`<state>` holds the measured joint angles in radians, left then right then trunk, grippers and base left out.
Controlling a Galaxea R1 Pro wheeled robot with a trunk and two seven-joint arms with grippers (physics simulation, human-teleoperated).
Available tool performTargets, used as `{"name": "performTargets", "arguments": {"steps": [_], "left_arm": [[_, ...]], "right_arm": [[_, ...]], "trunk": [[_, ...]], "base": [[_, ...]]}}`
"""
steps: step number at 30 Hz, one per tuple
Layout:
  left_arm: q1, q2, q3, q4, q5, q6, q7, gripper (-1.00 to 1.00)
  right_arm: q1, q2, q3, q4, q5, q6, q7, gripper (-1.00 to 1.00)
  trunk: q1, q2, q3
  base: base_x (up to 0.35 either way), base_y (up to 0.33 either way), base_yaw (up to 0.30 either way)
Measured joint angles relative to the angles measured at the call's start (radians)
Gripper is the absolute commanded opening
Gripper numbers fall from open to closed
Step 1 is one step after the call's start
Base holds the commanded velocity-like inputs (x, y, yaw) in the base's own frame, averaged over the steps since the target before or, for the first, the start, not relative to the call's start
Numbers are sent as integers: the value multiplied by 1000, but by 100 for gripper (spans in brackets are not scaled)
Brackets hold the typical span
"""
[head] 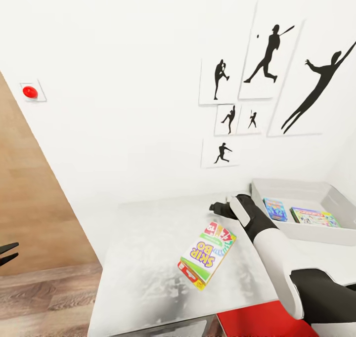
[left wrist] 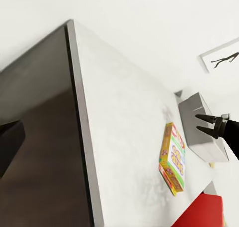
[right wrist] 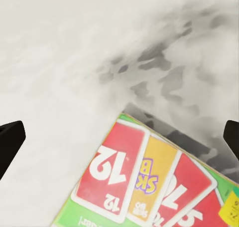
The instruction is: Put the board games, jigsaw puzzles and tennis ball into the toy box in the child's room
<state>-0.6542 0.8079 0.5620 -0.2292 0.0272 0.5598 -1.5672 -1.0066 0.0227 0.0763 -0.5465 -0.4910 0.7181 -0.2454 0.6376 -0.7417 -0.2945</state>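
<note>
The green-yellow-red board game [head: 207,255] lies flat on the grey table [head: 138,248], left of the toy box [head: 301,198]. My right gripper [head: 216,208] hovers just beyond it, fingers spread wide, empty

Right arm [head: 277,248] at 4 o'clock in the head view: glossy white shell links, black joint sections, white cuff band before the black gripper [head: 217,208] with slim pointed fingers; left gripper [head: 7,253] at 9 o'clock, two thin black prongs; no cables, screws, markings visible.
</note>
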Motion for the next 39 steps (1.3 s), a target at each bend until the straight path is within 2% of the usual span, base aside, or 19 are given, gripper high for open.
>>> {"name": "performTargets", "arguments": {"steps": [39], "left_arm": [[0,-2,0,0,-1,0,0,100]], "right_arm": [[1,-2,2,0,3,4,7,100]], "trunk": [[0,0,-64]], "base": [[0,0,0]]}}
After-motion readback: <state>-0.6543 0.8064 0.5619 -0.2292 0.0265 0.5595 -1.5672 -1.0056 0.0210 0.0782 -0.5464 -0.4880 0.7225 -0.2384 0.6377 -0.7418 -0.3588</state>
